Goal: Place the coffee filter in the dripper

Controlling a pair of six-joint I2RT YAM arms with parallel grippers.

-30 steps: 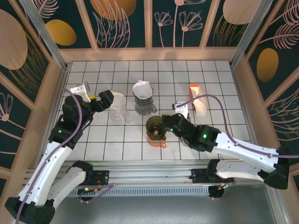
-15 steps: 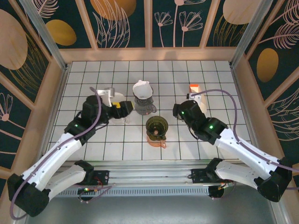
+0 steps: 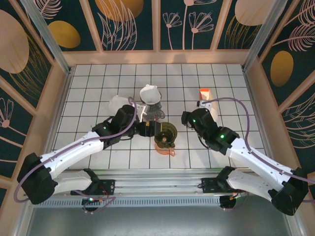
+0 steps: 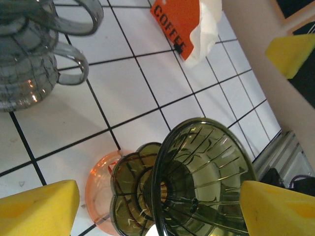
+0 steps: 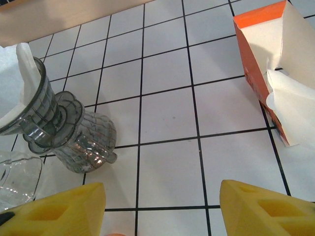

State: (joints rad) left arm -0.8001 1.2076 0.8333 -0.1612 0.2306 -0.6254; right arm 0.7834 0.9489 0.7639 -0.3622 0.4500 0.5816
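**Step in hand, as judged: dripper (image 4: 202,177) approached, filter (image 5: 290,98) not yet fetched.**
Left pincer (image 4: 157,201) stood partly open astride the green dripper on the table (image 5: 167,113), clasping nothing. Right pincer (image 5: 162,196) was open and empty near the orange box (image 4: 172,19), lettered "COFFEE", which held the white filter. The next move called for pinching one filter out.

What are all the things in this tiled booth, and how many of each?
table: one, white tiles, wood-framed.
server: one, smoky grey glass, far centre.
grey dripper: one, on the server, holding a white filter.
clear glass: one, transparent, left of the server.
green dripper: one, olive, no filter inside, near centre.
cup: one, orange, under the green dripper.
filter box: one, orange, far right.
paper filters: count unclear, white, sticking out of the box.
left gripper: one, yellow fingers either side of the green dripper.
right gripper: one, yellow fingers, open, between server and box.
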